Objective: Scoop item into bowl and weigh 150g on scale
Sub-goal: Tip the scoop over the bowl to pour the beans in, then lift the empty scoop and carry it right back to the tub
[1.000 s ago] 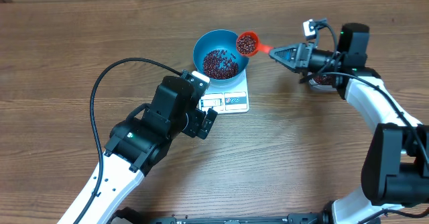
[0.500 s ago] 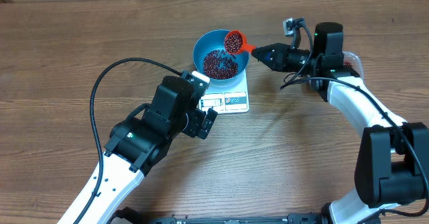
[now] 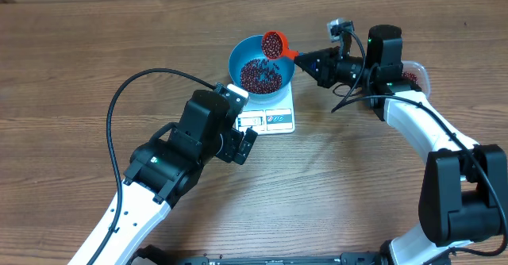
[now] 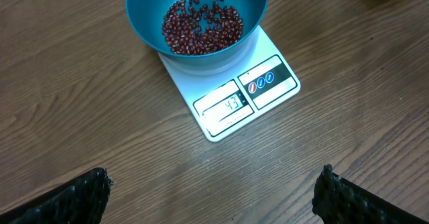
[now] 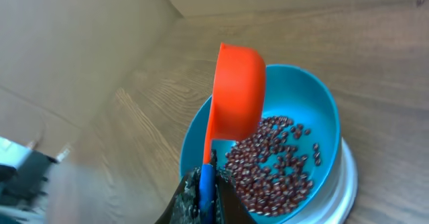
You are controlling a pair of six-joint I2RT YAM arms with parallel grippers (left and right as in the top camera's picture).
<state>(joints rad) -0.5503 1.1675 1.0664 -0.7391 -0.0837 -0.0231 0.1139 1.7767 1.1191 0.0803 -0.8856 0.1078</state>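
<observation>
Wood table (image 3: 71, 51) all round. R gripper (image 3: 308, 59) clamped on orange scoop (image 3: 273, 44) handle, cup held upright over bowl (image 3: 233, 59) rim (beans (image 3: 260, 75) piled inside). Bowl sits on scale (image 3: 276, 120). L gripper (image 4: 214, 200) spread wide, holding nothing, above table near scale's display edge.

Two arms, with one end effector each: the left end effector (image 4: 211, 194) and the right end effector (image 3: 311, 60). One orange scoop (image 3: 272, 44) sits in the right end effector's tips. One blue bowl (image 3: 236, 59) stands ahead of the left end effector, on one white scale (image 3: 274, 119). The beans (image 3: 258, 76) are too many to count. One clear tub (image 3: 417, 71) lies behind the right end effector, partly hidden. One bench (image 3: 357, 178).
</observation>
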